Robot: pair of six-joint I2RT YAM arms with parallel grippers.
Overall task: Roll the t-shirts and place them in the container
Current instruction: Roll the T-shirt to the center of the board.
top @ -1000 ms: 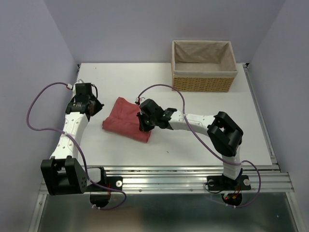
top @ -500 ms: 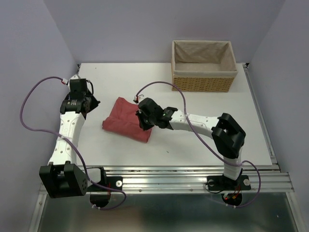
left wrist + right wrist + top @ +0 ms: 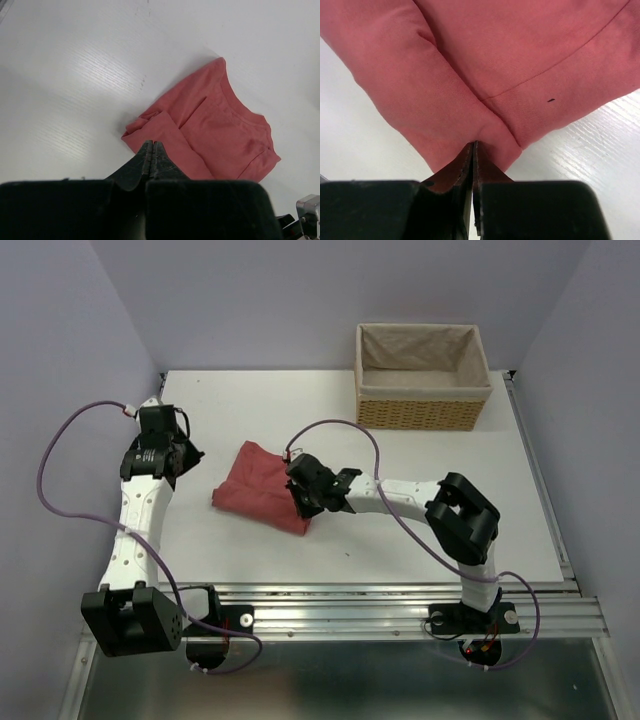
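Top external view: a salmon-red t-shirt (image 3: 258, 488) lies on the white table (image 3: 420, 510), left of centre. It is folded into a flat, roughly four-sided bundle, not a tight log. A wicker basket (image 3: 423, 412) with a cloth lining stands at the far right of the table, well apart from the t-shirt.

The left gripper (image 3: 192, 454) is to the left of the t-shirt, near it but with bare table between them. In the left wrist view its fingers (image 3: 145, 167) are pressed together with nothing between them. The t-shirt shows beyond them, with a folded flap along its near edge and a stitched hem on the far side.

The right gripper (image 3: 299, 502) is at the t-shirt's right edge, near its front corner, and its arm reaches in from the right. In the right wrist view its fingers (image 3: 452, 172) are closed to a thin slit. Their tips touch a rounded fold of cloth where two layers bulge together. Whether any cloth is caught between the tips cannot be told. A seam line runs across the cloth above the fold, with a small dark speck (image 3: 550, 100) close to it. White table shows on both sides of the fold.
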